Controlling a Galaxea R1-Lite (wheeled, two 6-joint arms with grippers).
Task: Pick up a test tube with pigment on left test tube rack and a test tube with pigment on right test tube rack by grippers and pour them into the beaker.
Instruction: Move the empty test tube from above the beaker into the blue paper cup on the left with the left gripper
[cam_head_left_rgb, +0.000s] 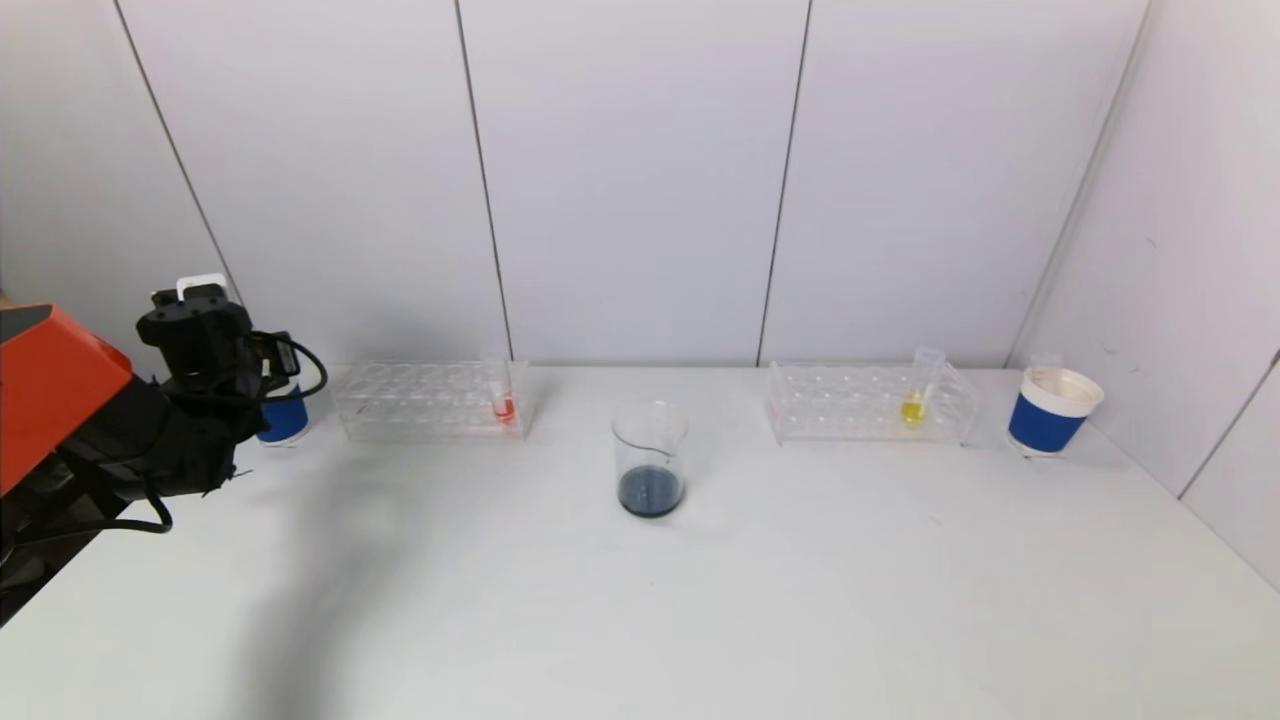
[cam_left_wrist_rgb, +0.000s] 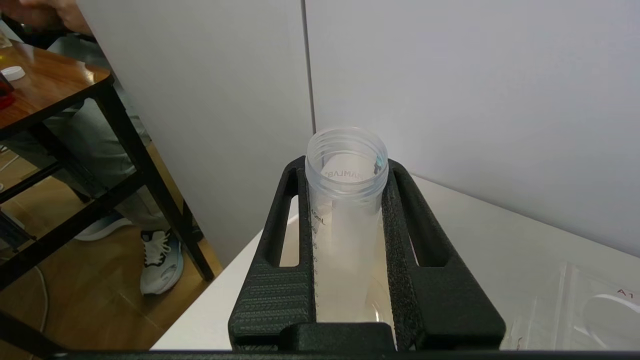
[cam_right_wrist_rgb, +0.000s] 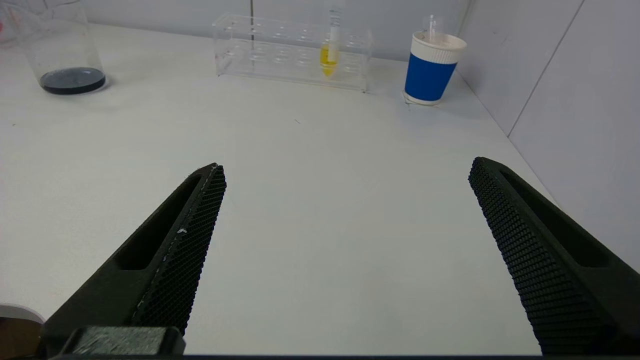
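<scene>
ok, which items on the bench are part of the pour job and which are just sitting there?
Job:
- clear empty test tube, held in left gripper
- glass beaker with dark liquid
- left clear rack, red-pigment tube
- right clear rack, yellow-pigment tube
- right gripper, open above the table

Lying about:
- blue-and-white paper cup, right
- blue cup behind left arm

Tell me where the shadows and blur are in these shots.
Head view: a soft broad shadow lies on the table beneath the left arm. Left wrist view: the tube is sharp, the floor behind soft. Right wrist view: even light, faint shadow beside the cup.
</scene>
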